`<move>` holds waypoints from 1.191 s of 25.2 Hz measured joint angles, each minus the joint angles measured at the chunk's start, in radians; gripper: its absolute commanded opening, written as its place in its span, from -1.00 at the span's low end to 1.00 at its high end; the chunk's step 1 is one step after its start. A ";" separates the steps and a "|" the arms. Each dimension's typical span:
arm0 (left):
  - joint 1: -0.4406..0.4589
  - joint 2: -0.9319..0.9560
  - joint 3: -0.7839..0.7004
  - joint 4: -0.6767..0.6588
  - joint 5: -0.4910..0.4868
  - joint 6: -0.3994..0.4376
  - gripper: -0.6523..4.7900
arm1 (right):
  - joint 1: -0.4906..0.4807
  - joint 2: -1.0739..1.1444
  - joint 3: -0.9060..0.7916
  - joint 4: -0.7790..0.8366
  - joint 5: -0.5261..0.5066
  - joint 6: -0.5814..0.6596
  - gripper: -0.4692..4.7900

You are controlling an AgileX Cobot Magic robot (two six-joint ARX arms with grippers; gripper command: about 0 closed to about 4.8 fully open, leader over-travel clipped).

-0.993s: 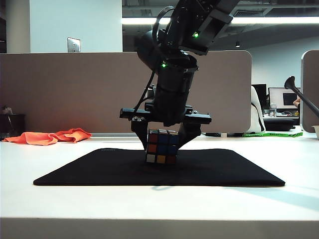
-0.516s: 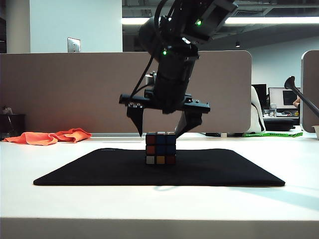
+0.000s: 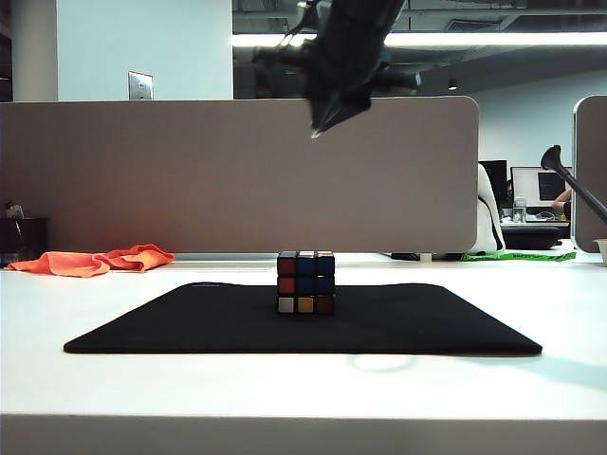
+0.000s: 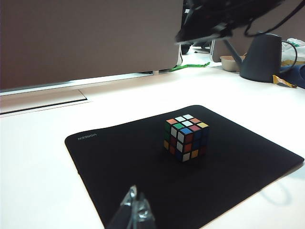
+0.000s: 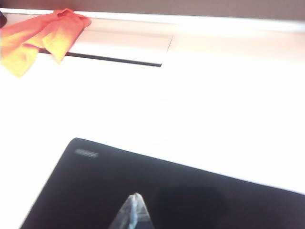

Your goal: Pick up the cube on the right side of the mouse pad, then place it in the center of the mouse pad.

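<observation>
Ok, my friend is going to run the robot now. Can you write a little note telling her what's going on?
Right pincer: shut, holding nothing, high above the mouse pad.
Left pincer: shut, holding nothing, held well above the table, out of the exterior view.
Cube: standing upright about in the middle of the mouse pad, nothing touching it.
Orange cloth: lying on the table, off to the left beyond the pad.
Done: the cube is picked, placed and let go.
Left: nothing on the cube itself, it seems; probably just park the right arm.
</observation>
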 measured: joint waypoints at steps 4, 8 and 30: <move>0.000 0.000 0.000 0.000 -0.005 -0.007 -0.78 | -0.023 -0.053 -0.001 -0.003 0.000 -0.097 -0.84; 0.000 0.000 0.000 0.000 -0.132 -0.116 -0.78 | -0.050 -0.115 -0.003 -0.002 -0.002 -0.158 -0.84; 0.000 0.000 0.000 -0.039 -0.477 -0.082 -0.78 | -0.418 -0.682 -0.742 0.321 -0.275 -0.286 -0.84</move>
